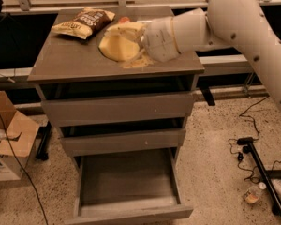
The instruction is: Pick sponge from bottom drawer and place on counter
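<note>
Grey drawer cabinet with its bottom drawer [131, 213] pulled fully out, grey floor in view. Over the bench [65, 62], a white arm's gripper [124, 46] is closed around the sponge [111, 48], a smooth pale-yellow block well above the surface; a chip bag [84, 22] lies behind

The gripper [124, 46], over the counter's [70, 60] centre, blurs into one pale-yellow mass; the sponge cannot be told apart in it. The arm [243, 27] hides part of the counter's right edge. The bottom drawer's [126, 182] front is cut off below.
</note>
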`<state>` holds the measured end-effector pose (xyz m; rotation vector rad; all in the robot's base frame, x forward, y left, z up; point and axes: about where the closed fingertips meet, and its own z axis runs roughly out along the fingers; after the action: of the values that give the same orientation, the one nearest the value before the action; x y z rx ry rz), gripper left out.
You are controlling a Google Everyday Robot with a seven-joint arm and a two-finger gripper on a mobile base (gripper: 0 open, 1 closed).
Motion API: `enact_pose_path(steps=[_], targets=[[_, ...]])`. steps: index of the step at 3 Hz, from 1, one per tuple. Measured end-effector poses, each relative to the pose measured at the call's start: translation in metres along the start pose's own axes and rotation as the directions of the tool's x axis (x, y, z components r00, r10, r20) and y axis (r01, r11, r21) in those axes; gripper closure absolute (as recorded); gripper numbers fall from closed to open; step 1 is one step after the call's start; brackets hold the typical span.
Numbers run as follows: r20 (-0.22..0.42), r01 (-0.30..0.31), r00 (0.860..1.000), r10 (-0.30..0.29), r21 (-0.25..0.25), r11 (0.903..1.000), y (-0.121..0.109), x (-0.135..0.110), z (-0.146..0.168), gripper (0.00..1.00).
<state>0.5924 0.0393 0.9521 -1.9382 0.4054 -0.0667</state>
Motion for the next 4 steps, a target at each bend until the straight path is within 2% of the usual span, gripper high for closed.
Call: enact_pose_path(steps=[1, 2, 3, 4], targets=[[0.017, 0.011, 1.000, -0.011, 0.005, 0.9999, -0.009, -0.003, 0.008, 1.00], [-0.036, 0.032, 0.999, -0.032, -0.004, 0.9995, -0.013, 0.012, 0.011, 1.00], [-0.062, 0.070, 0.996, -0.071, -0.021, 0.9973, -0.021, 0.036, 0.018, 1.00], [-0.079, 0.102, 0.992, -0.103, -0.015, 0.9946, -0.031, 0.066, 0.030, 1.00]])
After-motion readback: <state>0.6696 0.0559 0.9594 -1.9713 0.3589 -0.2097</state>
